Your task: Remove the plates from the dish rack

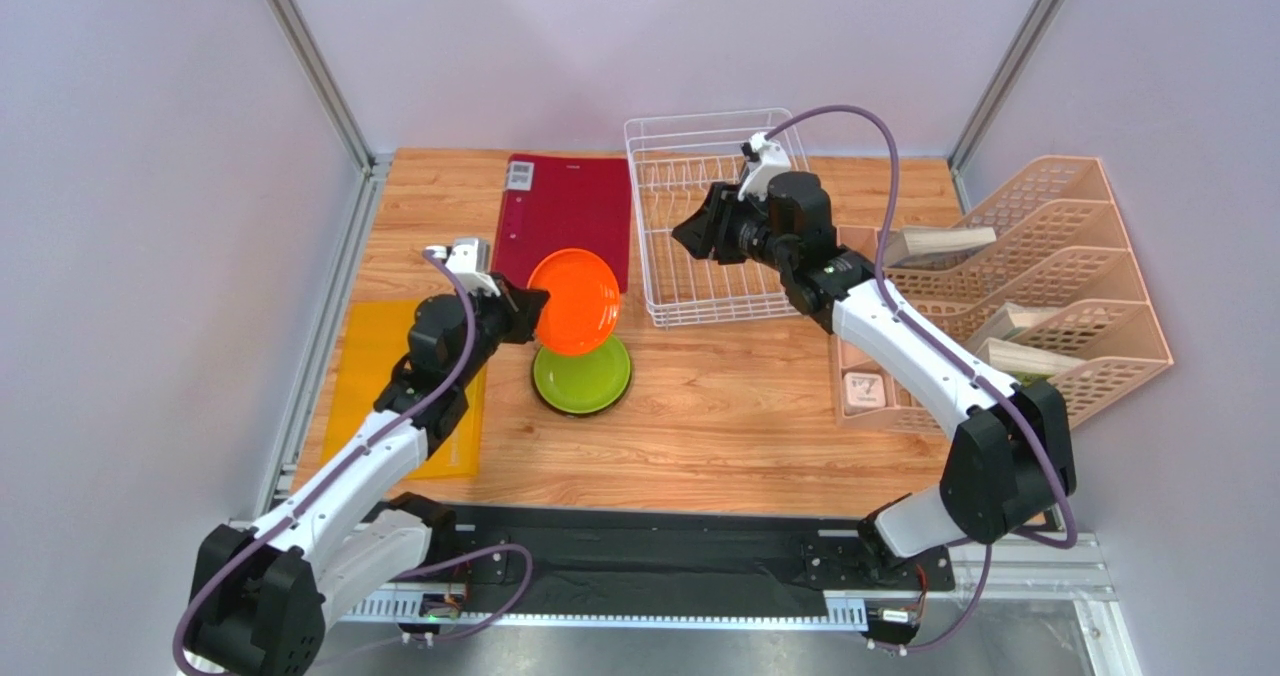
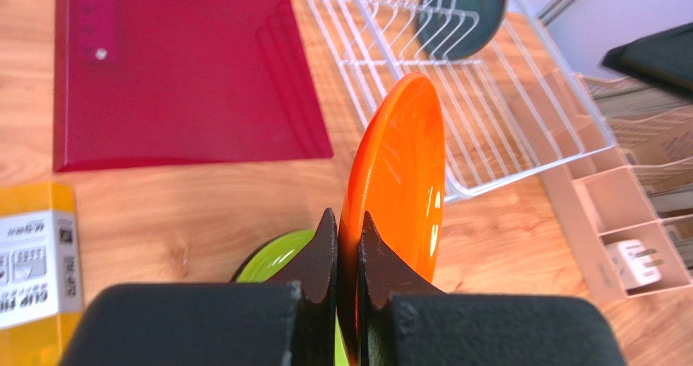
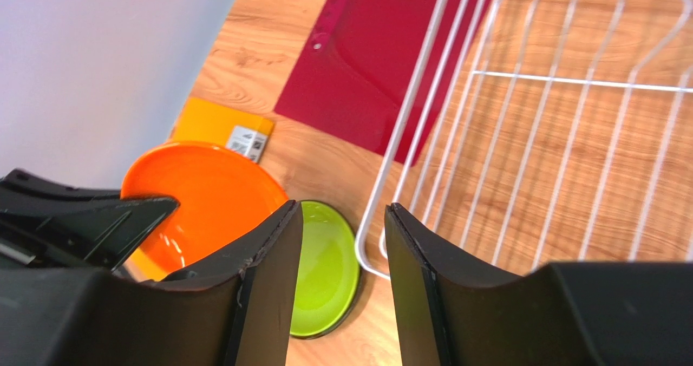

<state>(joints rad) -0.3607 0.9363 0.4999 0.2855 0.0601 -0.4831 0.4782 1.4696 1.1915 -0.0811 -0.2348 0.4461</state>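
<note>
Nearest, just off the dish rack's (image 1: pixel 706 279) near left corner: left gripper (image 2: pixel 348 220) pinched tight on the rim of the orange plate (image 2: pixel 403 179). Plate held up on edge, tilted, clear of the rack and hanging over the green plate (image 1: pixel 583 378). Green plate lying flat on the table beside that same corner, already out. Dark edge showing under it; cannot tell whether another plate.

Over the rack's left half: right gripper (image 3: pixel 342 212), jaws part open, holding nothing, pointed down towards the rack's left wall.

At the rack's far end: teal plate (image 2: pixel 468 5) standing upright between the prongs, yet to come out. No sign of a dark red plate anywhere.

Likely trouble from here:
- Thin grip on a glossy rim only; could let the orange plate swing or slip, then drop onto the green one and chip or clatter.
- Released while tilted, might land on edge, roll or slide off the stack.
- Both arms close around the rack's left side; risk of a knock if moved together.
- Reaching for the teal plate, open fingers could snag a prong and drag the light rack.
</note>
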